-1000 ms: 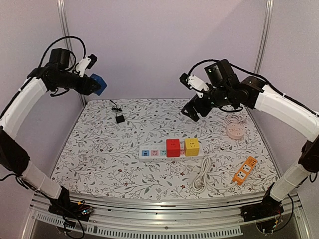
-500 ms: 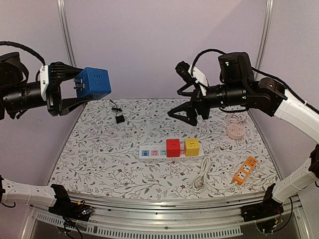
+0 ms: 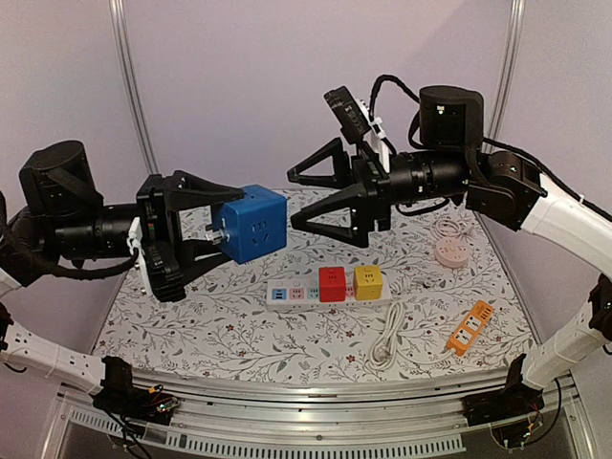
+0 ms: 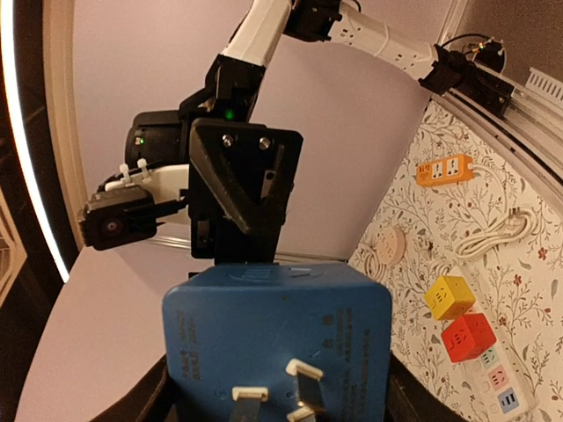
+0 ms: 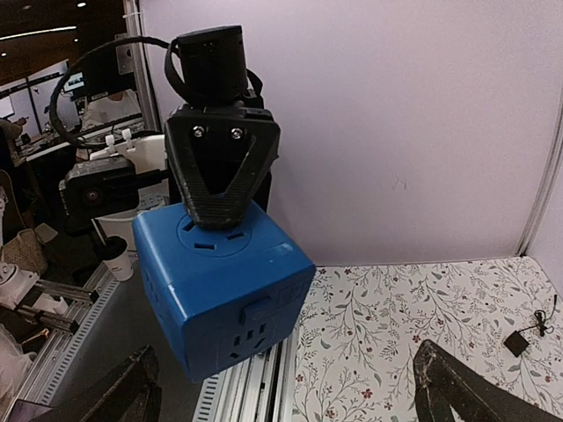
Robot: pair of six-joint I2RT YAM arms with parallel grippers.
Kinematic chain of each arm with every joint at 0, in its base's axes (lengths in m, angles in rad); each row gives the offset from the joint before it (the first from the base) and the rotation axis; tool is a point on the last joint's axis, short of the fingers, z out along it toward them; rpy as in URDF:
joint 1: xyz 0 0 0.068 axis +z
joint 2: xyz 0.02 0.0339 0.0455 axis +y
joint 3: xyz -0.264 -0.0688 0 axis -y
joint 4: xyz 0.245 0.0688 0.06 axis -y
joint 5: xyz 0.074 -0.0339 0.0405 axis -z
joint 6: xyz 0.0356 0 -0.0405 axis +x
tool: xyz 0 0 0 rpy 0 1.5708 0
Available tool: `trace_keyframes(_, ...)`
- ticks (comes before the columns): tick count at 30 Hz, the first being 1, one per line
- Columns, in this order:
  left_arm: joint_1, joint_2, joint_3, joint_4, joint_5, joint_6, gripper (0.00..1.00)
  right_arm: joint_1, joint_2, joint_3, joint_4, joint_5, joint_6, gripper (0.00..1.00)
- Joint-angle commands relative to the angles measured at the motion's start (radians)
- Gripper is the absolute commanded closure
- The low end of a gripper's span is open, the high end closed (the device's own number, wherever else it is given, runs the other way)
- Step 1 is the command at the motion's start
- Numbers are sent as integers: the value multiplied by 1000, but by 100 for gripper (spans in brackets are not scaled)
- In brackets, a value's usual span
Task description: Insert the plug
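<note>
My left gripper (image 3: 232,226) is shut on a blue cube plug (image 3: 252,223) and holds it high above the table. Its metal prongs face the left wrist camera (image 4: 277,343). My right gripper (image 3: 293,201) is open and empty, just right of the cube and pointing at it. In the right wrist view the cube (image 5: 220,290) hangs ahead between my spread fingers (image 5: 114,396). The white power strip (image 3: 287,295) lies on the table and carries a red cube (image 3: 332,283) and a yellow cube (image 3: 368,281).
A pink round socket (image 3: 450,251) lies at the right back. An orange power strip (image 3: 471,327) and a coiled white cable (image 3: 387,335) lie at the right front. A small black adapter (image 5: 516,341) lies on the floral cloth.
My left arm has swung in from the far left, bringing the blue cube higher and toward the middle. My right gripper has moved left toward the cube and stays open.
</note>
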Motion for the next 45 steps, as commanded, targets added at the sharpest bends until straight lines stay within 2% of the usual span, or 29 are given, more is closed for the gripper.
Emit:
trace_keyframes(1, -89, -14, -47, 161, -17, 84, 100, 0, 24, 8, 61, -88, 22, 1)
trace_keyframes(10, -113, 33, -83, 279, 13, 129, 100, 35, 40, 5, 74, -199, -32, 1)
trace_keyframes(17, -112, 35, -106, 311, -23, 146, 100, 37, 31, -4, 45, -335, -36, 1)
trace_keyframes(20, -109, 28, -113, 312, -43, 154, 100, 37, -31, -41, 0, -301, -124, 1)
trace_keyframes(23, -106, 32, -120, 323, -45, 166, 100, 37, -68, -43, 2, -261, -141, 1)
trace_keyframes(26, -106, 45, -133, 371, -41, 190, 100, 38, -35, -8, 28, -212, -79, 1)
trace_keyframes(29, -104, 60, -129, 391, -40, 194, 100, 39, 16, 22, 27, -233, -26, 1)
trace_keyframes(37, -99, 68, -129, 415, -40, 204, 100, 44, 35, 23, 28, -228, -25, 4)
trace_keyframes(39, -97, 69, -128, 415, -40, 207, 100, 45, 35, 17, 26, -240, -28, 8)
trace_keyframes(41, -92, 70, -129, 415, -42, 206, 100, 45, 37, 17, 22, -257, -27, 22)
trace_keyframes(45, -87, 75, -128, 415, -44, 202, 100, 45, 45, 24, 21, -281, -17, 75)
